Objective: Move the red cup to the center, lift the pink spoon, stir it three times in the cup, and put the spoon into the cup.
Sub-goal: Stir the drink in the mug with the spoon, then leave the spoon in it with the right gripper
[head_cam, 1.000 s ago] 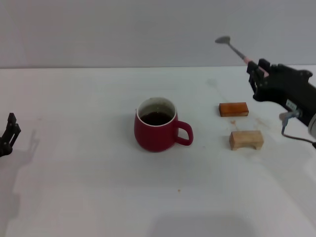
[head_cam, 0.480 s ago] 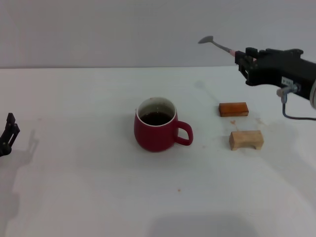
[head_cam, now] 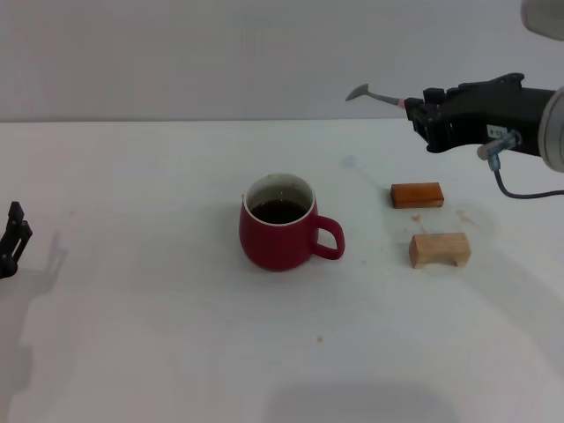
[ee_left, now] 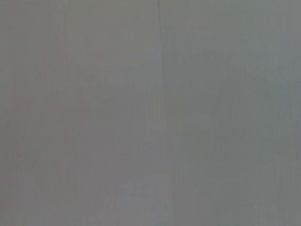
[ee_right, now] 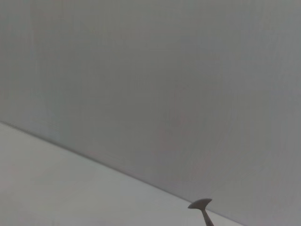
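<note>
The red cup point(head_cam: 280, 222) stands in the middle of the white table, handle toward the right, dark liquid inside. High at the back right, my right gripper point(head_cam: 419, 113) is shut on the pink spoon point(head_cam: 381, 95), which juts out to the left, nearly level, its grey bowl above and right of the cup. The right wrist view catches the pink spoon's bowl point(ee_right: 201, 205), the grey wall and part of the white table. My left gripper point(head_cam: 12, 236) rests low at the table's far left edge.
An orange-brown block point(head_cam: 417, 195) and a tan wooden block point(head_cam: 439, 249) lie to the right of the cup, below the right arm. A grey wall runs behind the table. The left wrist view shows only plain grey.
My right gripper has swung left with the spoon, tilting it from steeply raised to nearly level, its bowl lower and nearer the cup. The cup and left arm stayed put.
</note>
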`<state>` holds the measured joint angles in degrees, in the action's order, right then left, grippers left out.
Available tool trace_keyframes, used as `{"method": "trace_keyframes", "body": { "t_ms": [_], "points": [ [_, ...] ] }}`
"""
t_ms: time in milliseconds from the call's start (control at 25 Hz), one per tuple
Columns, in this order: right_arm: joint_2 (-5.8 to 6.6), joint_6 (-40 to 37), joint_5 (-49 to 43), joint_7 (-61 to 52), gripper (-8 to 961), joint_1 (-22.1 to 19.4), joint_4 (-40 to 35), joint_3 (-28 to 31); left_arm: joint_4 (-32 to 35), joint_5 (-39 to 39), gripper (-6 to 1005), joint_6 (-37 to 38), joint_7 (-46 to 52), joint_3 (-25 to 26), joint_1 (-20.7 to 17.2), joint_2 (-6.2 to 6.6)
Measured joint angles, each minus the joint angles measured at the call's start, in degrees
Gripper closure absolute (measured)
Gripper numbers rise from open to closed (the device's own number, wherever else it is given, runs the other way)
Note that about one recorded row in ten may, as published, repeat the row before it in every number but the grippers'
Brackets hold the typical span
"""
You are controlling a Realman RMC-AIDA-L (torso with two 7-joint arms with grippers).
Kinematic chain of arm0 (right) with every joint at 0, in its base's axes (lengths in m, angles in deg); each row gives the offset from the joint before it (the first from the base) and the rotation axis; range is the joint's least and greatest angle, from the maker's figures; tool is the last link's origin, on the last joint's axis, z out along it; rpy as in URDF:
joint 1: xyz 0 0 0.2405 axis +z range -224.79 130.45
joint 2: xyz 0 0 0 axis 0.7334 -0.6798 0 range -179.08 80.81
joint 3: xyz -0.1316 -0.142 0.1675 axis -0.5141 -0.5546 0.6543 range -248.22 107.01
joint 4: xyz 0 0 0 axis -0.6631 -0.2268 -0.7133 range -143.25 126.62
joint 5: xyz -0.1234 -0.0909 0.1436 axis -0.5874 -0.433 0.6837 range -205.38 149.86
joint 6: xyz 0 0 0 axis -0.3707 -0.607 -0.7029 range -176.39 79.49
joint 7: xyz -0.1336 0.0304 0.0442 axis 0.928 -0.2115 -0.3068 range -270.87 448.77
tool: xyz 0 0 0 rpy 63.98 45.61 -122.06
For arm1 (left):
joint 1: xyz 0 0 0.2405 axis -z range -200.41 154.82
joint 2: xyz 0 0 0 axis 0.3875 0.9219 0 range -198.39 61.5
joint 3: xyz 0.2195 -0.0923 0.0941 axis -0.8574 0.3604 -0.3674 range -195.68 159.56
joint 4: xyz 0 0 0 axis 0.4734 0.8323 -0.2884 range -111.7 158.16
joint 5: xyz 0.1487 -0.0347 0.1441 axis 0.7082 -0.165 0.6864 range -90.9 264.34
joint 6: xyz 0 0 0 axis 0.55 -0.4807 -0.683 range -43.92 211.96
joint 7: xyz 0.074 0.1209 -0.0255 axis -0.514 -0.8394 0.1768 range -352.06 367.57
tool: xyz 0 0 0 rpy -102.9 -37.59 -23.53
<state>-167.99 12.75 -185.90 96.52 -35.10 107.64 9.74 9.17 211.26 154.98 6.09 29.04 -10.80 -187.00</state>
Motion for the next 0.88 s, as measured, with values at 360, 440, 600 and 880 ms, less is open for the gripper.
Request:
{"method": "trace_keyframes", "body": {
  "t_ms": [360,440,600,880],
  "points": [
    [-0.1,4.46,-1.05,-0.62,798,3.9,-0.1,0.84,-0.01,0.0,140,0.3,-0.03,0.01,0.12,0.04],
    [-0.14,5.37,-1.47,-0.68,798,4.73,-0.1,0.8,-0.11,0.0,140,0.32,-0.04,0.01,0.16,0.07],
    [-0.13,8.83,-2.29,-1.38,797,7.73,-0.23,0.29,-0.32,0.0,140,0.35,-0.06,0.07,0.21,0.17],
    [-0.15,14.36,-4.12,-2.68,797,11.72,-0.39,-1.48,-0.02,0.0,140,0.13,-0.05,0.19,0.97,0.17]
  ]
}}
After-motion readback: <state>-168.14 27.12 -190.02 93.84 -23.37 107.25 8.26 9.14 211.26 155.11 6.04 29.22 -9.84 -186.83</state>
